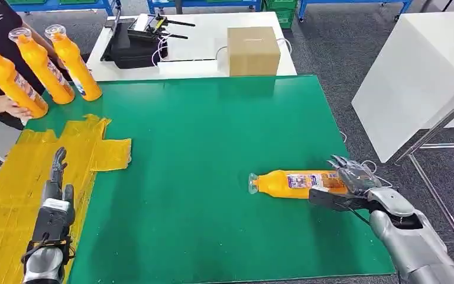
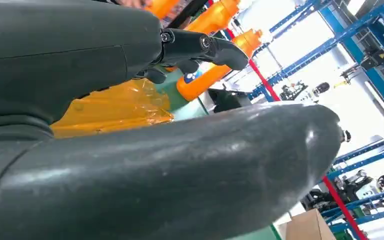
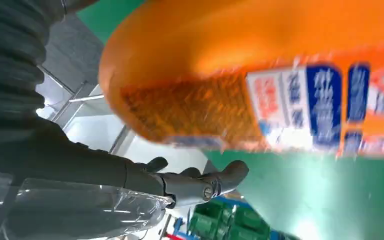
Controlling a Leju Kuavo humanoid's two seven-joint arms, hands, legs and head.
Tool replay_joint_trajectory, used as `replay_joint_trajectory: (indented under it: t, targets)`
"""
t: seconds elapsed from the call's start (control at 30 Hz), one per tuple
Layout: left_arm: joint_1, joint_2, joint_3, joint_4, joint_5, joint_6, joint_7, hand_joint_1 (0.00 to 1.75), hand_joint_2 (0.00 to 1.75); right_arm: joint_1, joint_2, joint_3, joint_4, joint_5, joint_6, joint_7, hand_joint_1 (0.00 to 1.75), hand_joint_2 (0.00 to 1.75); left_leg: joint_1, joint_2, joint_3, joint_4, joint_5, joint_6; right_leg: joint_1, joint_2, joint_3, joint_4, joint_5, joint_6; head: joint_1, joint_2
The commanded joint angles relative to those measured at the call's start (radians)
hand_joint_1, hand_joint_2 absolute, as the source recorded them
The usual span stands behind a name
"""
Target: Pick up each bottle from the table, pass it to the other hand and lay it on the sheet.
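Observation:
An orange bottle [image 1: 295,183] with a blue and white label lies on its side on the green table [image 1: 213,130], cap pointing left. My right hand [image 1: 349,180] is at its base, thumb on the near side and fingers on the far side. In the right wrist view the bottle [image 3: 260,65] is close to the palm while the fingers [image 3: 195,185] stay straight and apart from it. My left hand [image 1: 56,189] hovers, fingers stretched, over the yellow sheet [image 1: 12,177] at the table's left, holding nothing. The left wrist view has its fingers [image 2: 200,47] above the sheet [image 2: 110,107].
Three more orange bottles [image 1: 41,65] stand at the far left corner, where a person's hand [image 1: 12,106] steadies one. A cardboard box [image 1: 253,50] and a black device [image 1: 133,41] sit on the white table behind. A white table [image 1: 414,77] stands to the right.

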State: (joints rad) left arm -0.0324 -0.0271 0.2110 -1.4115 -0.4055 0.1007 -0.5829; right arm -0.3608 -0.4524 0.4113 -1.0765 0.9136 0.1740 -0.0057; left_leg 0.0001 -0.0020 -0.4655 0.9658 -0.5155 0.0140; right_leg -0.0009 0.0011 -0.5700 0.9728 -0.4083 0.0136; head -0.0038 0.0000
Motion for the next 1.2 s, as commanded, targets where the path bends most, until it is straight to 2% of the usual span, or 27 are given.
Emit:
replay_joint_trajectory:
  t: [0.03,0.1,0.13,0.17,0.43,0.47,0.5,0.67,0.87,0.97,1.07,1.13,1.17,1.2]
  targets:
    - [-0.067,-0.009,-0.024,0.07,0.0,-0.009,0.006,0.0,0.0,-0.093,0.111,0.1,0.231,0.011,-0.007,-0.009,0.0,1.75,0.002,0.002,0.002,-0.001,0.0,-0.001,0.001,0.001,0.003,-0.003,0.001,0.0,0.0,0.0]
    - [-0.075,-0.006,-0.035,0.079,0.003,-0.01,0.007,0.0,0.0,-0.112,0.134,0.126,0.289,0.019,-0.014,-0.015,0.0,1.75,0.001,0.002,0.002,-0.001,0.0,-0.001,0.001,0.002,0.002,-0.002,0.001,0.0,0.0,0.0]
    - [-0.08,-0.005,-0.042,0.084,0.002,-0.01,0.007,0.0,0.0,-0.115,0.141,0.134,0.306,0.014,-0.016,-0.025,0.05,1.75,0.002,0.004,0.003,-0.002,0.0,-0.001,0.002,0.004,0.003,-0.004,0.002,0.0,0.0,0.0]
    - [-0.08,-0.004,-0.043,0.086,0.004,-0.01,0.008,0.0,0.0,-0.113,0.14,0.14,0.314,0.012,-0.017,-0.031,0.58,1.75,0.001,0.003,0.002,-0.001,0.0,-0.001,0.001,0.002,0.003,-0.002,0.001,0.0,0.0,0.0]
    - [-0.072,-0.001,-0.039,0.083,0.005,-0.009,0.008,0.0,0.0,-0.105,0.129,0.138,0.309,0.007,-0.024,-0.038,0.58,1.75,0.001,0.003,0.007,-0.001,0.0,0.0,0.001,0.003,0.006,-0.002,0.0,0.0,0.0,0.0]
    - [-0.073,-0.002,-0.039,0.083,0.006,-0.01,0.008,0.0,0.0,-0.104,0.129,0.139,0.306,0.004,-0.021,-0.043,1.4,1.75,0.001,0.003,0.007,-0.001,0.0,-0.001,0.001,0.003,0.007,-0.003,0.001,0.0,0.0,0.0]
    - [-0.075,-0.003,-0.039,0.081,0.009,-0.01,0.008,0.0,0.0,-0.102,0.132,0.142,0.304,0.001,-0.017,-0.046,1.54,1.75,0.001,0.003,0.008,-0.001,0.0,-0.001,0.001,0.003,0.007,-0.002,0.001,0.0,0.0,0.0]
    - [-0.073,-0.002,-0.04,0.08,0.014,-0.011,0.009,0.0,0.0,-0.083,0.133,0.155,0.307,-0.003,-0.016,-0.048,1.75,1.75,0.001,0.003,0.01,-0.001,0.0,-0.001,0.002,0.003,0.01,-0.002,0.001,0.0,0.0,0.0]
    - [-0.057,-0.017,-0.048,0.066,0.058,-0.051,0.027,0.0,0.0,-0.055,0.136,0.145,0.272,-0.041,-0.023,-0.063,1.75,1.75,0.002,0.002,0.011,-0.001,0.0,-0.001,0.002,0.003,0.01,-0.003,0.001,0.0,0.0,0.0]
    - [0.022,-0.068,-0.026,-0.011,0.321,-0.28,0.047,0.0,0.0,0.053,0.177,0.029,0.101,-0.182,-0.106,-0.163,1.75,1.75,0.002,0.002,0.011,-0.002,0.001,-0.001,0.003,0.002,0.01,-0.005,0.001,0.0,0.0,0.0]
    - [0.106,-0.113,-0.049,-0.087,0.399,-0.345,0.046,0.0,0.0,0.142,0.222,0.003,-0.097,-0.201,-0.12,-0.118,1.75,1.75,0.003,0.004,0.013,-0.004,-0.001,-0.001,0.003,0.005,0.012,-0.005,0.0,0.0,0.0,0.0]
    - [0.138,-0.152,-0.064,-0.113,0.5,-0.423,0.047,0.0,0.0,0.177,0.299,-0.032,-0.21,-0.264,-0.173,-0.197,1.75,1.75,0.003,0.007,0.01,-0.002,-0.002,-0.001,0.002,0.007,0.009,-0.003,0.0,0.0,0.0,0.0]
    - [0.15,-0.174,-0.081,-0.124,0.55,-0.466,0.059,0.0,1.75,0.186,0.336,-0.031,-0.267,-0.295,-0.166,-0.218,1.75,1.75,0.002,0.008,0.009,-0.001,-0.003,-0.001,0.002,0.008,0.008,-0.001,0.0,0.0,0.0,0.0]
    - [0.161,-0.193,-0.102,-0.13,0.598,-0.496,0.086,0.0,1.75,0.193,0.369,-0.018,-0.321,-0.319,-0.161,-0.226,1.75,1.75,0.002,0.01,0.009,-0.001,-0.003,-0.001,0.002,0.01,0.006,-0.001,0.0,0.0,-0.001,0.0]
